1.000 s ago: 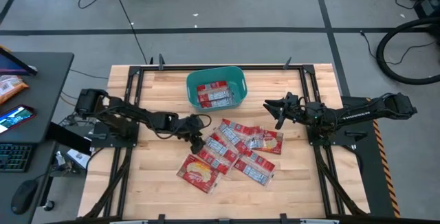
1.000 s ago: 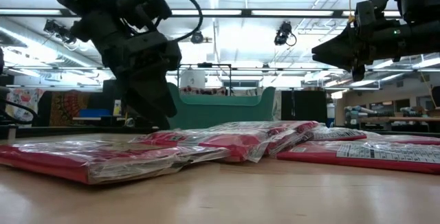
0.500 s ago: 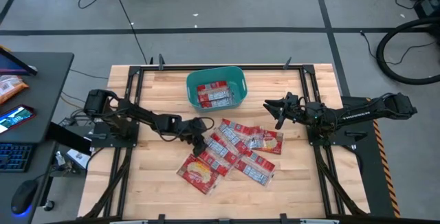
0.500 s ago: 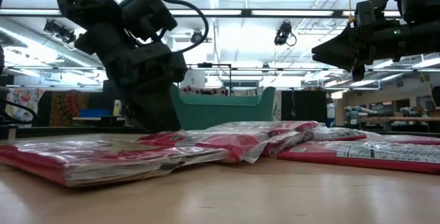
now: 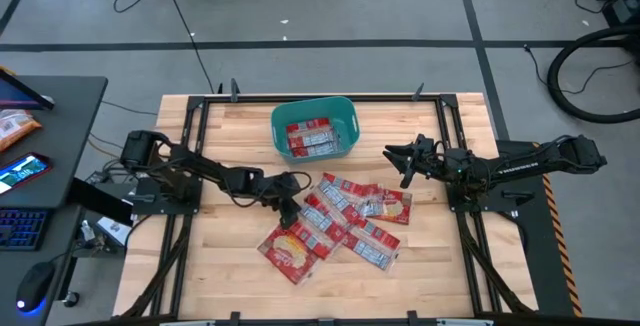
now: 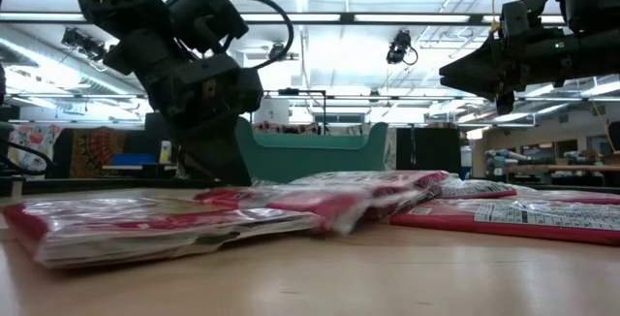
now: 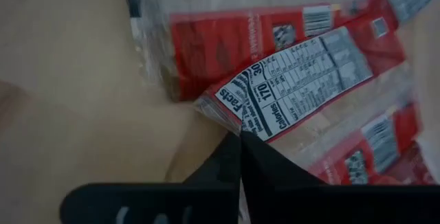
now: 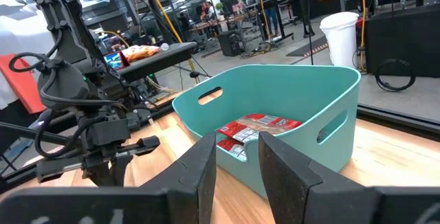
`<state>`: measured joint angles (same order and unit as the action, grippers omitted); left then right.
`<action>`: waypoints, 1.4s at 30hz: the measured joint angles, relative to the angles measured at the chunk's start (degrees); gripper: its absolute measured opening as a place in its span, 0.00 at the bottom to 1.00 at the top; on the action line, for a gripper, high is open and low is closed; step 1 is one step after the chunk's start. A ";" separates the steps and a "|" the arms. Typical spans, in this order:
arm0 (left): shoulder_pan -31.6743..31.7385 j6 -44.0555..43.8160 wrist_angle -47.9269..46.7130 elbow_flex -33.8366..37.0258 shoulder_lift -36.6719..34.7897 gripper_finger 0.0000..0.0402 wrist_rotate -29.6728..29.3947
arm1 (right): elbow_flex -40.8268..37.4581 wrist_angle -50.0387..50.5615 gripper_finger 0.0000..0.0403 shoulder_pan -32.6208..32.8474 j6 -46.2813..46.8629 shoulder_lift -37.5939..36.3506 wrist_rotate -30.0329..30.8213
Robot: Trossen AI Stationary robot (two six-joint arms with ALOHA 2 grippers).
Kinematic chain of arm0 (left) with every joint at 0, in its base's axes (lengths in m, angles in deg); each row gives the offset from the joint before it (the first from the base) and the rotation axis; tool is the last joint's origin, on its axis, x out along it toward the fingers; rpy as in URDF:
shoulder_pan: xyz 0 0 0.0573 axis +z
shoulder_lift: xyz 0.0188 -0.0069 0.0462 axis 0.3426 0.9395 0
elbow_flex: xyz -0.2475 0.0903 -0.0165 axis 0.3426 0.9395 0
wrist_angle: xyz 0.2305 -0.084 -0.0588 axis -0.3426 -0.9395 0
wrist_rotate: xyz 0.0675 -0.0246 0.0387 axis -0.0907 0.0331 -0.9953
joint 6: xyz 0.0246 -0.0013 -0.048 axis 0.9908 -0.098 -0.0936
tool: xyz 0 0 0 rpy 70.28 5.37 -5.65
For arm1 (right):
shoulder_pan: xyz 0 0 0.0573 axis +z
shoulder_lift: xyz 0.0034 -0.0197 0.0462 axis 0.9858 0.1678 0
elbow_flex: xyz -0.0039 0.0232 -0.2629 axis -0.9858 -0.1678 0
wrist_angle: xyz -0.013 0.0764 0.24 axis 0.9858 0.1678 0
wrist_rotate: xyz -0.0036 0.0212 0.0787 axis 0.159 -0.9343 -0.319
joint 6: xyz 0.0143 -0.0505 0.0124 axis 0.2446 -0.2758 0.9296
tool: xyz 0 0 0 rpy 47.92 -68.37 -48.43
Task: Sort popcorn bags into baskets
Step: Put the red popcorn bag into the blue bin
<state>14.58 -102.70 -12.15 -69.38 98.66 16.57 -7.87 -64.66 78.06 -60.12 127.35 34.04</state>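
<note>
Here the left gripper (image 5: 290,205) is seen pinched together on the corner of a popcorn bag (image 7: 295,80) at the pile's left edge, mid-tabletop. The bag's long axis runs away from the fingers. The teal basket (image 5: 345,116) lies toward the far edge. The right gripper (image 5: 398,159), slightly parted and empty, is held nearby.

Bright, even light falls from long ceiling strips (image 6: 320,17), which blow out white across twelve o'clock of the low view. Against that glow both arms read as near-black silhouettes. The wooden surface (image 5: 230,266) is evenly lit from above, with only faint, soft shadows. Glare streaks the clear wrap of the popcorn bags (image 6: 145,227). In the low view the nearest wood is blurred. The left wrist picture is soft at its rim, print sharp only mid-frame.
</note>
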 joint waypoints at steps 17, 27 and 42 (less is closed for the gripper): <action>0.17 5.62 -1.28 -1.19 -12.04 0.01 -3.56 | 0.00 0.02 0.29 0.01 0.00 -0.01 0.00; 1.04 18.15 -14.49 -14.87 -14.59 0.00 -11.95 | 0.00 0.00 0.29 0.02 0.00 0.01 0.00; 12.89 30.65 -21.96 -29.77 -14.54 0.00 -13.19 | 0.00 0.02 0.29 0.02 0.00 -0.01 0.00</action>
<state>27.47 -72.06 -34.11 -99.15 84.12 3.38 -7.87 -64.64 78.07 -60.12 127.34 34.04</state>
